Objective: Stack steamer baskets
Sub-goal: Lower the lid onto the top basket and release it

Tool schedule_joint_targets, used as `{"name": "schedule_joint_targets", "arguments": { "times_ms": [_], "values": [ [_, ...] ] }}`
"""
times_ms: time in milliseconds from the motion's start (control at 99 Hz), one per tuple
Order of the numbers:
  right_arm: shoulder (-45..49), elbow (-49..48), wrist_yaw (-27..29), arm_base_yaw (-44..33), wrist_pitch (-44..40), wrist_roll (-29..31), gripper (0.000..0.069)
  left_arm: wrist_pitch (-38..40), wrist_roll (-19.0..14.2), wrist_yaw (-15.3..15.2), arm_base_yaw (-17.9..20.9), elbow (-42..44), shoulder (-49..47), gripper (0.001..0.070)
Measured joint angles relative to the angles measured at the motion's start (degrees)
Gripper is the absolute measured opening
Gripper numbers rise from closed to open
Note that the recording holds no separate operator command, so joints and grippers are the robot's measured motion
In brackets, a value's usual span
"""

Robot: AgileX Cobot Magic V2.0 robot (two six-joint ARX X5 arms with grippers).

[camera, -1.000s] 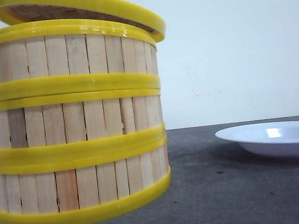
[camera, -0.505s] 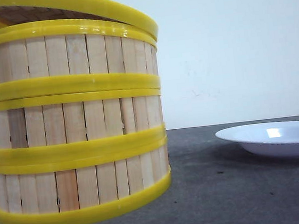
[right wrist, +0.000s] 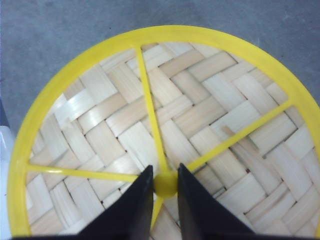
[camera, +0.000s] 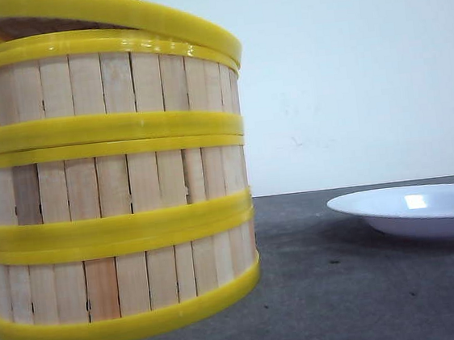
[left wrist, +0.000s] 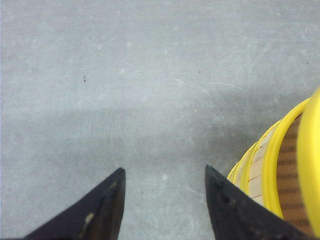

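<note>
Three steamer baskets stand stacked at the frame's left on the desk, the right gripper clamping the tilted lid by its knob directly above them — left gripper spread empty beside the stack.

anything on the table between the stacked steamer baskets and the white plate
Nothing. In the front view, only bare dark table lies between the stacked steamer baskets and the white plate.

The lid has shifted left, settling lower over the stack.
</note>
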Motion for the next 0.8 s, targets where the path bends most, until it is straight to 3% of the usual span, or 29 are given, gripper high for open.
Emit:
{"name": "schedule_joint_targets", "arguments": {
  "times_ms": [798],
  "values": [
    [2.97,0.46,0.13,1.11,1.01,-1.49,0.0053,-0.04,0.11,-0.04,0.07,0.0,0.0,0.0298]
  ]
}}
